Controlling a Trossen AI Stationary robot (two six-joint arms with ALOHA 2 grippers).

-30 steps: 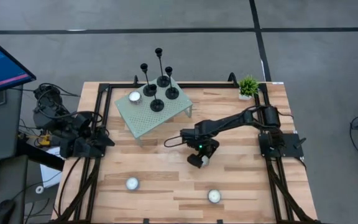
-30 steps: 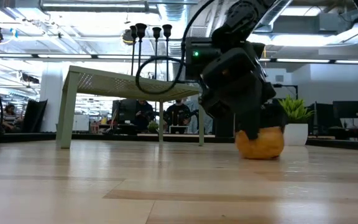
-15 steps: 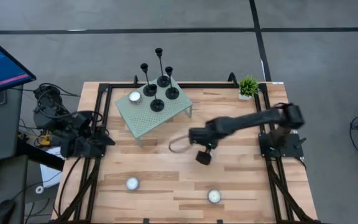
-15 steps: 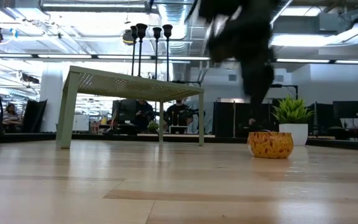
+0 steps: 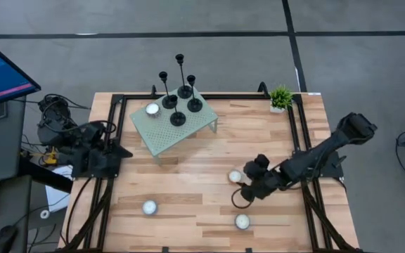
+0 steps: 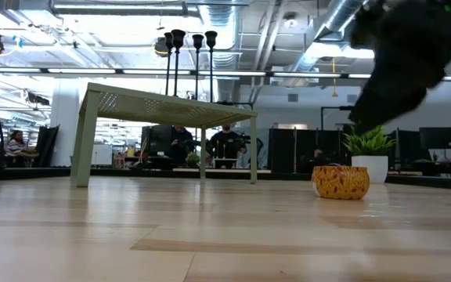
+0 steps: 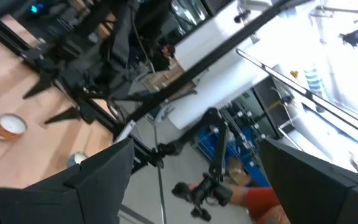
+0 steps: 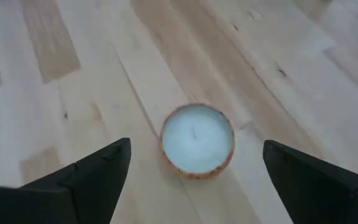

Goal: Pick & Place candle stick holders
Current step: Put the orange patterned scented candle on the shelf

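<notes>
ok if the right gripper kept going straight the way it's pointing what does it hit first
Most likely the tealight candle. In the right wrist view it sits on the bare wood centred between the open fingers of the right gripper, with nothing in between. From above, the gripper is right beside that candle, though how high it sits is unclear.

High view looks straight down on the counter (image 5: 188, 204). Low view sits level at counter height. Both share the green stand (image 5: 171, 130); right wrist view hangs close above one tealight (image 8: 197, 140).

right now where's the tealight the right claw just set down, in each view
High view: small round white tealight candle mid-table, beside the open right claw.
Low view: orange-patterned cup, right of centre.
Left wrist view: cannot tell.
Right wrist view: centre.
Shared landmark: pale wooden table.
</notes>
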